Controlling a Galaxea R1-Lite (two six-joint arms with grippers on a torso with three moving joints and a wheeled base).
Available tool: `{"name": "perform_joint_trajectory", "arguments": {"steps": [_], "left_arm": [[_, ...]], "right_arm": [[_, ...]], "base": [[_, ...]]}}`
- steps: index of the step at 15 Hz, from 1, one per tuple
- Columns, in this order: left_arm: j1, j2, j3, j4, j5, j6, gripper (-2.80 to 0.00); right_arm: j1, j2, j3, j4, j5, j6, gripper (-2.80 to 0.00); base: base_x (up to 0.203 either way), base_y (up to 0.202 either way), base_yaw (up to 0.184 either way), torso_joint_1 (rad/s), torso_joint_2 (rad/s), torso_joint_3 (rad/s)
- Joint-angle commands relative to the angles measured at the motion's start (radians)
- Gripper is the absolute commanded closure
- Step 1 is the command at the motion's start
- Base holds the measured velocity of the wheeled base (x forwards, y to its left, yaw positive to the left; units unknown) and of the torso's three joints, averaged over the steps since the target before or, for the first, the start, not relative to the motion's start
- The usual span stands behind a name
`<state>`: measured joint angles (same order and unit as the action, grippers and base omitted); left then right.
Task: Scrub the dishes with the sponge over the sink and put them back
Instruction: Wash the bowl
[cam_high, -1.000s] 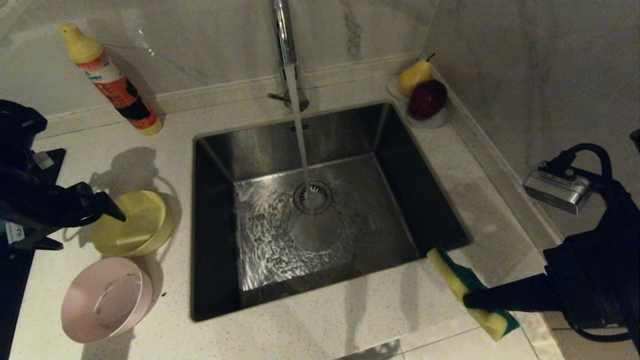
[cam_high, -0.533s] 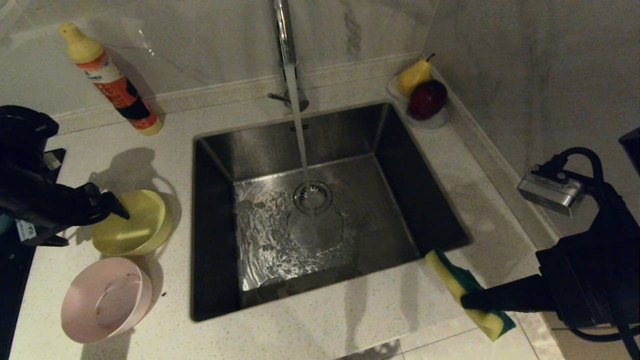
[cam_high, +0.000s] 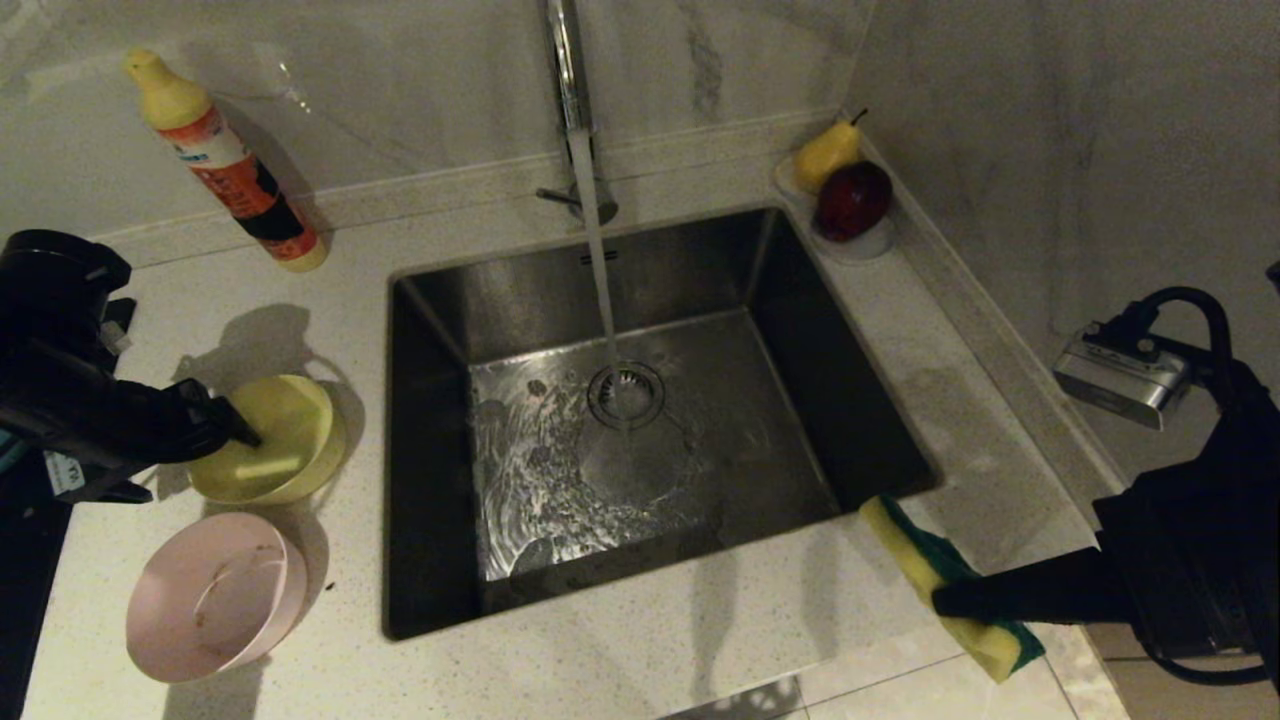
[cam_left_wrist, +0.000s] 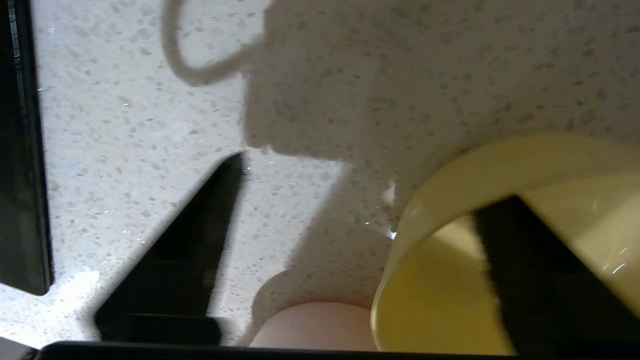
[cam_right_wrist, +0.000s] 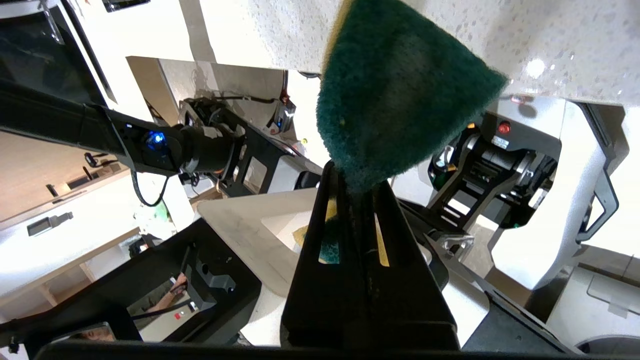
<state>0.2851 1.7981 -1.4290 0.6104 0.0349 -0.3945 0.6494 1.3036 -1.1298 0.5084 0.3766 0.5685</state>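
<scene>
Left of the sink (cam_high: 640, 300), left gripper (cam_left_wrist: 360, 250), fingers spread, has dipped one finger inside the yellow bowl (cam_high: 275, 445), straddling its rim; right gripper (cam_high: 950, 600) clamps the sponge (cam_high: 925, 565).

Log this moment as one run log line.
left end effector: open, straddling yellow bowl rim | right end effector: shut on sponge beside sink | tap: running
</scene>
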Motion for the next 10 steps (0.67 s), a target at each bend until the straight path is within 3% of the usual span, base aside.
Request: {"name": "perform_joint_trajectory", "arguments": {"steps": [1,10], "left_arm": [[0.000,0.010,-0.007,0.006,-0.001,-0.003,0.00],[0.003,0.006,-0.017,-0.011,0.000,-0.009,0.00]], "right_arm": [[0.000,-0.003,0.002,0.002,0.002,0.002,0.00],[0.001,0.002,0.005,0.001,0.007,0.002,0.00]], "base": [[0.000,0.000,0.000,0.000,0.00,0.000],[0.000,0.000,0.000,0.000,0.00,0.000]]}}
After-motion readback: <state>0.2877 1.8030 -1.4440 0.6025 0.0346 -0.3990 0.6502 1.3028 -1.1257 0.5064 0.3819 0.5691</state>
